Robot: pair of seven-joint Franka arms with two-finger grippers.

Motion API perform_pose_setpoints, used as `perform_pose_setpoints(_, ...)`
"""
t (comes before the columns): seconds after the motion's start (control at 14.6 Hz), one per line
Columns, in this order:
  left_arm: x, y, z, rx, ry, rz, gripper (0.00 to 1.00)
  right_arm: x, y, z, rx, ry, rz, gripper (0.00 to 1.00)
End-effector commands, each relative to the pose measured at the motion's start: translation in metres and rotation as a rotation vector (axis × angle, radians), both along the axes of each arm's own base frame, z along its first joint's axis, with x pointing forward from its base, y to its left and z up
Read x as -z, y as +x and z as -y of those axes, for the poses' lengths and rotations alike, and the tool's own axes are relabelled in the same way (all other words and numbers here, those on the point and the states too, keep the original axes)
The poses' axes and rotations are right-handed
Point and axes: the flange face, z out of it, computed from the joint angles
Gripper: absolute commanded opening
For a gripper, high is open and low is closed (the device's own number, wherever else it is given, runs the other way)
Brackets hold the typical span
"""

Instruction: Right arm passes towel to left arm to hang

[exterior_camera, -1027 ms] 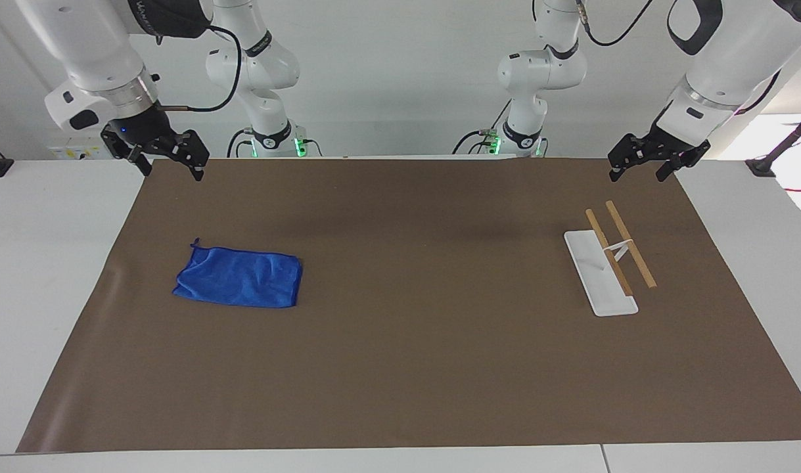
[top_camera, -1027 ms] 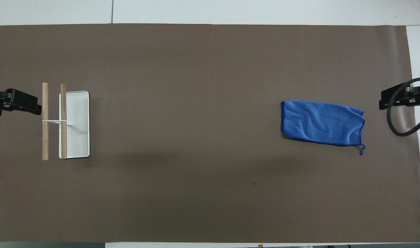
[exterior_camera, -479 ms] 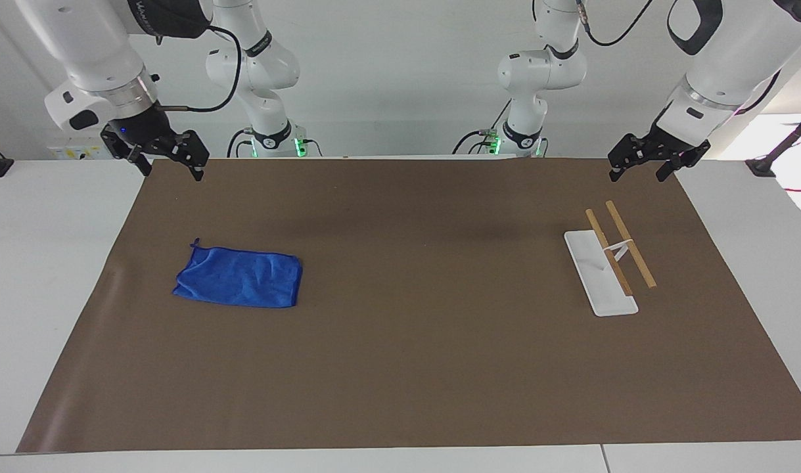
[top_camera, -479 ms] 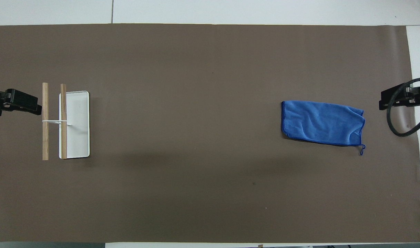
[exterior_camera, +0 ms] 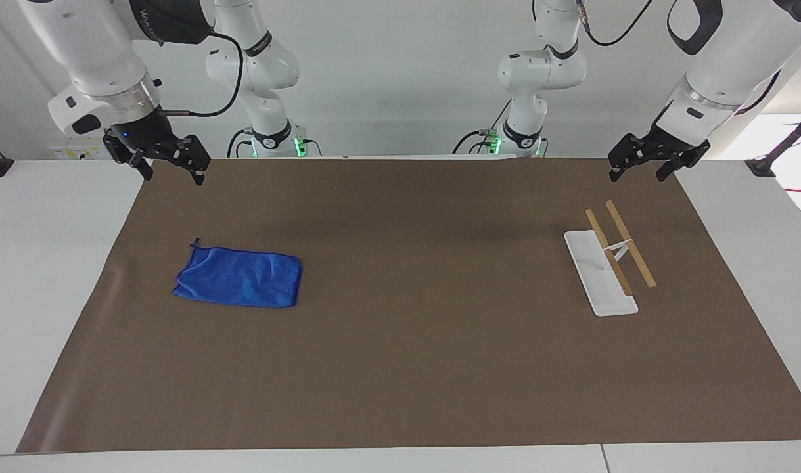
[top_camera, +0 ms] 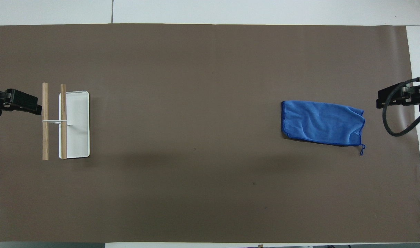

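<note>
The right gripper hung with its fingers apart and empty, raised over the mat's short edge at the right arm's end. Its blue light showed, and a black cable looped from its wrist. The blue towel lay flat on the mat, farther in toward its middle than that gripper and apart from it. The left gripper waited, fingers likewise spread and empty, above the mat at the left arm's end, with the white-based rack and its two wooden bars farther in.
</note>
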Motion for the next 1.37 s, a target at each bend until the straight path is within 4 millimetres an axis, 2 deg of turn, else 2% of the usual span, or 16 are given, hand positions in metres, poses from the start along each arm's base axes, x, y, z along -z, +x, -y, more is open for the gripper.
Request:
perform_pose_setpoints(0.0, -0.002, -0.006, -0.001, -0.009, 0.015, -0.001, 1.00, 0.025, -0.010, 0.006, -0.042, 0.002, 0.033, 1.00)
perform_pose_setpoints(0.14, -0.002, -0.006, -0.001, -0.009, 0.015, -0.003, 1.00, 0.065, -0.011, -0.004, -0.083, 0.002, 0.084, 1.00)
perform_pose_setpoints(0.34, -0.002, -0.006, -0.001, -0.009, 0.015, -0.003, 1.00, 0.148, 0.002, -0.004, -0.111, 0.004, 0.090, 1.00)
perform_pose_setpoints(0.48, -0.001, -0.006, -0.001, -0.009, 0.015, -0.004, 1.00, 0.198, 0.003, 0.005, -0.117, 0.006, 0.109, 1.00)
perform_pose_setpoints(0.68, -0.002, -0.006, -0.001, -0.009, 0.015, -0.001, 1.00, 0.248, -0.007, 0.024, -0.072, 0.009, 0.125, 1.00)
perform_pose_setpoints(0.96, -0.002, -0.006, -0.001, -0.009, 0.015, -0.001, 1.00, 0.291, -0.003, 0.039, -0.043, 0.017, 0.127, 1.00)
perform_pose_setpoints(1.23, -0.002, -0.006, -0.001, -0.009, 0.015, -0.001, 1.00, 0.321, -0.010, 0.045, -0.040, 0.025, 0.077, 1.00)
perform_pose_setpoints(1.3, -0.002, -0.006, -0.001, -0.009, 0.015, -0.001, 1.00, 0.323, -0.012, 0.045, -0.041, 0.026, 0.072, 1.00)
